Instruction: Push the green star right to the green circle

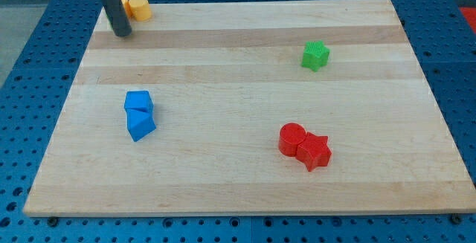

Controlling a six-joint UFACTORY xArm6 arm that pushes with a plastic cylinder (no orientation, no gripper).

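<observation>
The green star (pixel 315 55) lies on the wooden board (pixel 238 87) at the view's upper right, alone. Only a sliver of a green circle shows in this view, behind my rod. My tip (pixel 121 33) rests on the board at the view's top left corner, far to the left of the green star. It stands just below and left of an orange block (pixel 139 8).
A yellow block (pixel 124 2) peeks out behind the rod, next to the orange block. Two blue blocks (pixel 139 114) touch each other at the left middle. A red circle (pixel 291 137) and a red star (pixel 315 151) touch at the lower right.
</observation>
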